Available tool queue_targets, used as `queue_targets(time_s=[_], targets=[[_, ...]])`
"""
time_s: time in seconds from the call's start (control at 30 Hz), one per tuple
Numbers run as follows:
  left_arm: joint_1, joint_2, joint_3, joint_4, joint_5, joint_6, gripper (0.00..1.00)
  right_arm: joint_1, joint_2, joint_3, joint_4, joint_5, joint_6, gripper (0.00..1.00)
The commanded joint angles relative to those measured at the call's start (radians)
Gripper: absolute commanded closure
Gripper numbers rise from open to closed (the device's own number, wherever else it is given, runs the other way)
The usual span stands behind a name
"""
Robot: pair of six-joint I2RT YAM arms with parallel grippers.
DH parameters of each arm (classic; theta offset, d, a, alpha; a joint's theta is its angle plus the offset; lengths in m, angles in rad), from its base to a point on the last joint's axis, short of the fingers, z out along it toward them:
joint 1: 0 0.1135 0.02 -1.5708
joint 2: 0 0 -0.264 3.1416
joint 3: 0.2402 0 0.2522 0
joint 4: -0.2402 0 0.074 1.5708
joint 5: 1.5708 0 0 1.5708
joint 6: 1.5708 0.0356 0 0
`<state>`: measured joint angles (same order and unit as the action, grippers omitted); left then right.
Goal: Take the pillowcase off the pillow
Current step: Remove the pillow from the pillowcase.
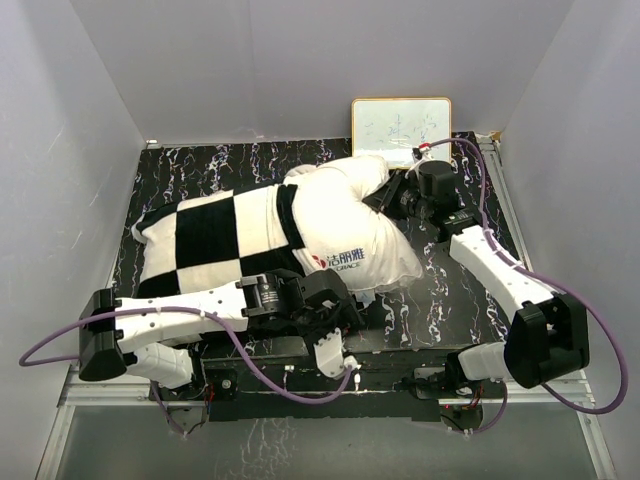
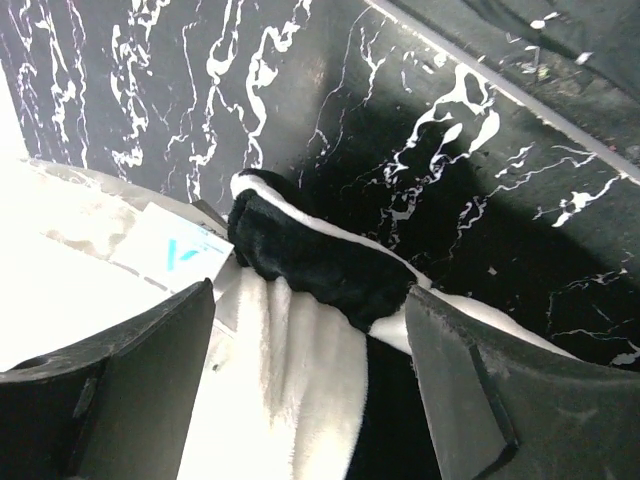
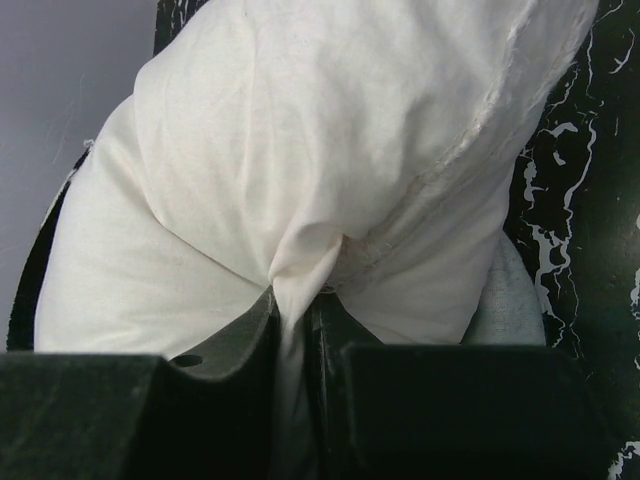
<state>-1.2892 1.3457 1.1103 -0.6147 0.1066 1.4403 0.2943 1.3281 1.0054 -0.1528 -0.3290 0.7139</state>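
Observation:
The white pillow (image 1: 345,215) lies across the middle of the table, its left half still inside the black and cream checkered pillowcase (image 1: 210,240). My right gripper (image 1: 395,193) is at the pillow's far right corner. In the right wrist view it (image 3: 300,300) is shut on a pinched fold of the pillow (image 3: 300,130). My left gripper (image 1: 338,300) is at the near edge, where the pillowcase ends. It (image 2: 310,380) stands open there, and the plush pillowcase hem (image 2: 310,265) lies between its fingers (image 2: 130,370). A white tag (image 2: 170,245) on the pillow shows just left of the hem.
A small whiteboard (image 1: 400,128) leans on the back wall behind the right gripper. Grey walls close in the black marbled table (image 1: 440,290) on three sides. Purple cables loop beside both arm bases at the near edge.

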Motion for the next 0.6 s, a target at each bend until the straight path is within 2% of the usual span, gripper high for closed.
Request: queue_targets(time_s=[0.0, 0.13, 0.27, 0.4, 0.47, 0.57], targets=[[-0.004, 0.037, 0.005, 0.020, -0.110, -0.064, 0.28, 0.042, 0.009, 0.101, 0.040, 0.028, -0.020, 0.92], [0.029, 0.089, 0.013, -0.018, -0.166, -0.135, 0.38, 0.030, -0.003, 0.116, 0.022, 0.072, -0.057, 0.92], [0.102, 0.112, 0.024, -0.041, -0.189, -0.203, 0.42, -0.013, -0.002, 0.137, 0.015, 0.045, -0.060, 0.92], [0.167, 0.129, 0.032, -0.061, -0.210, -0.258, 0.51, -0.042, 0.011, 0.157, 0.006, 0.031, -0.072, 0.92], [0.190, 0.115, 0.021, -0.065, -0.210, -0.267, 0.58, -0.057, 0.020, 0.163, 0.006, 0.022, -0.078, 0.92], [0.209, 0.091, 0.005, -0.088, -0.206, -0.278, 0.77, -0.090, 0.038, 0.174, 0.006, 0.015, -0.093, 0.92]])
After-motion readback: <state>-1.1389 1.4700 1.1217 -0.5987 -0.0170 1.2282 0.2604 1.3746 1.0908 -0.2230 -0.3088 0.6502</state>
